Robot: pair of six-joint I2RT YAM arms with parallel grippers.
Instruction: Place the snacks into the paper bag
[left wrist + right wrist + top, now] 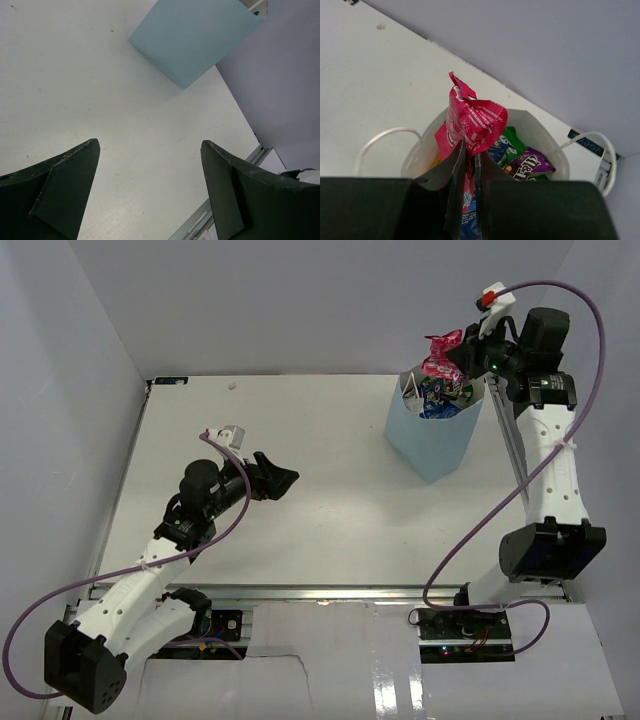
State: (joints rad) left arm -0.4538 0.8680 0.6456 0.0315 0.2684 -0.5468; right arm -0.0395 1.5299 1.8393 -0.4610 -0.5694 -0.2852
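one pink packet (472,122) pinched in right pincer (469,165) above paper bag (540,131)

A white table (330,530) fills a booth of plain pale grey walls (300,300); a metal rail (330,592) runs along its near edge, a white board (400,670) nearer still, under even light

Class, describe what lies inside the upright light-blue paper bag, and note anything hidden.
Inside the light-blue paper bag: a green packet, a purple candy packet and a blue packet. The right gripper holds a crinkled pink packet at the opening, hiding whatever lies beneath.
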